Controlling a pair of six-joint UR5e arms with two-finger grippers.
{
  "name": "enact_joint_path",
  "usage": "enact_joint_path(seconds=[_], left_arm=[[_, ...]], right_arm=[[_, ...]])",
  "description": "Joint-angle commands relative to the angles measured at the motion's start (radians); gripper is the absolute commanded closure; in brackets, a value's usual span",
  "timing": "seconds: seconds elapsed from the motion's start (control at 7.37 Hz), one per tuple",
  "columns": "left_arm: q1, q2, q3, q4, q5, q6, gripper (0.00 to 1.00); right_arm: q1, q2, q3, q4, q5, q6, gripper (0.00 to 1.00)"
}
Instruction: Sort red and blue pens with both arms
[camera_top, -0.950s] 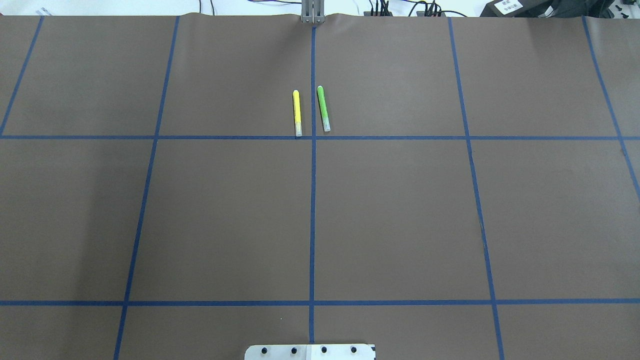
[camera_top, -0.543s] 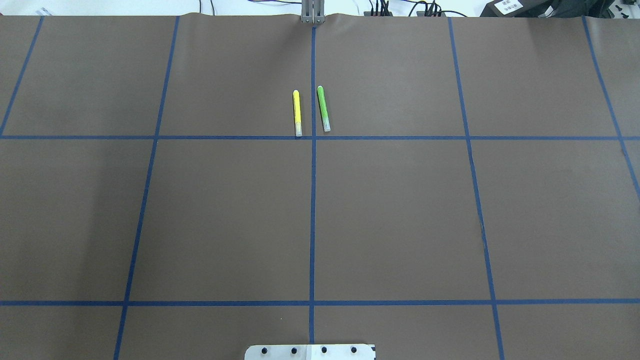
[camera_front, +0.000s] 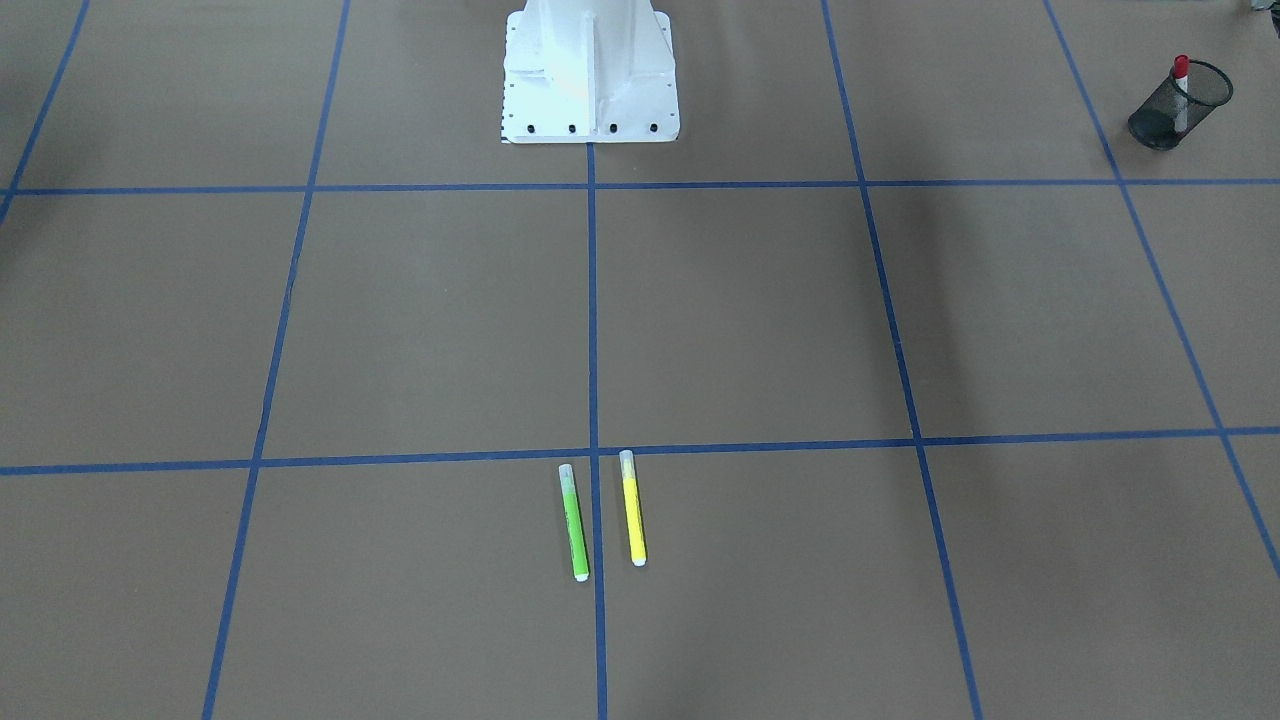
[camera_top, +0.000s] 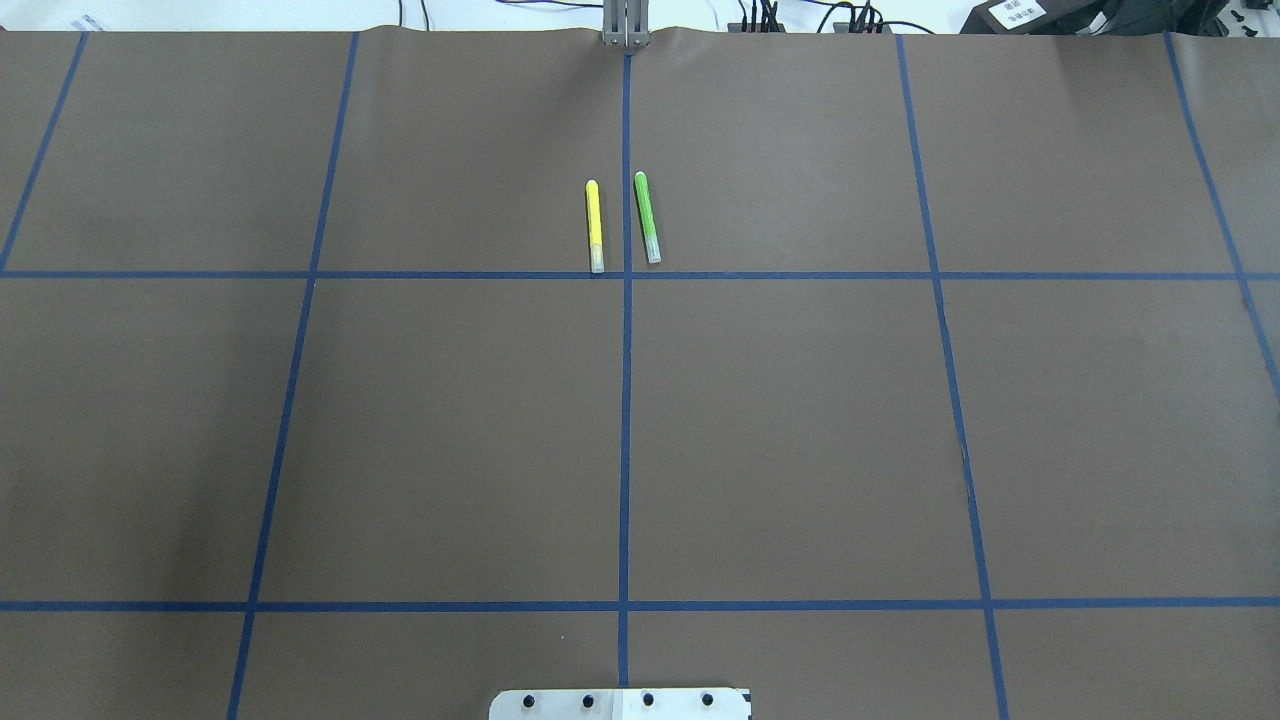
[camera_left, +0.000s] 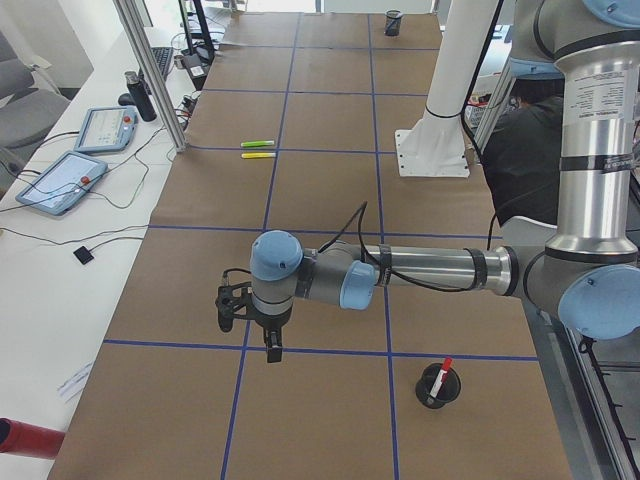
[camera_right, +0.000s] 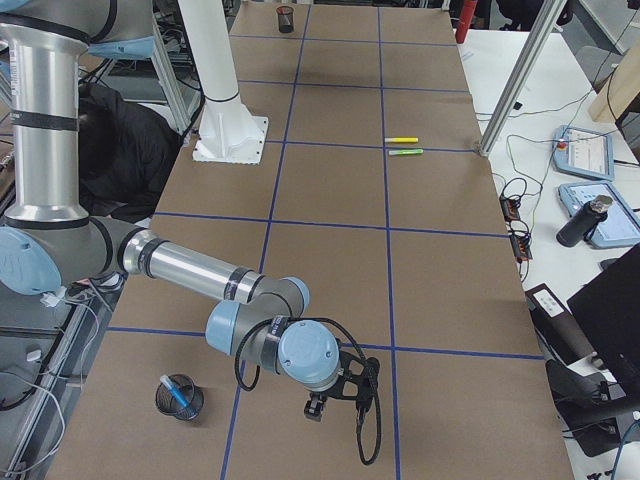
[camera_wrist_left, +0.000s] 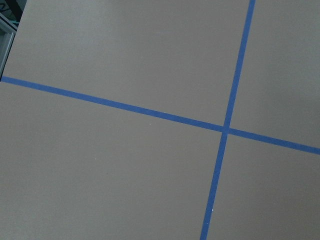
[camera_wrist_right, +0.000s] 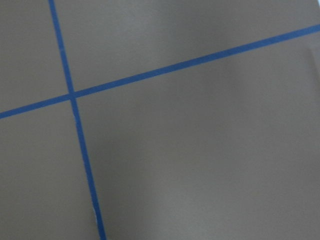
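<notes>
The red pen (camera_front: 1181, 72) stands upright in a black mesh cup (camera_front: 1160, 125) at the table's end on my left side; the exterior left view shows the same red pen (camera_left: 443, 368) in that cup (camera_left: 438, 392). The blue pen (camera_right: 178, 390) stands in a second mesh cup (camera_right: 181, 402) at my right end. My left gripper (camera_left: 273, 352) hangs over the mat a little way from the red pen's cup, and it is open. My right gripper (camera_right: 316, 410) hovers near the blue pen's cup, likewise open. Both wrist views show only mat and tape.
A yellow marker (camera_top: 594, 225) and a green marker (camera_top: 647, 216) lie side by side on the brown mat near the centre tape line, far from me. The white pedestal base (camera_front: 590, 70) stands at my edge. Tablets, cables and a bottle (camera_left: 138, 95) lie beyond the mat.
</notes>
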Motion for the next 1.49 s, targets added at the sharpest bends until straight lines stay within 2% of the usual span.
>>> enact_joint_path(seconds=[0.0, 0.14, 0.54, 1.36], left_arm=[[0.008, 0.005, -0.002, 0.001, 0.000, -0.001, 0.00], [0.008, 0.007, -0.002, 0.001, 0.000, -0.001, 0.00], [0.008, 0.007, -0.007, 0.002, 0.002, -0.001, 0.00], [0.008, 0.034, -0.010, -0.031, 0.000, 0.009, 0.00]], right_arm=[[-0.098, 0.015, 0.067, 0.004, -0.086, 0.131, 0.00], [-0.140, 0.017, 0.081, 0.006, -0.103, 0.214, 0.00], [-0.217, 0.060, 0.138, -0.008, -0.094, 0.314, 0.00], [-0.267, 0.060, 0.180, -0.009, -0.086, 0.318, 0.00]])
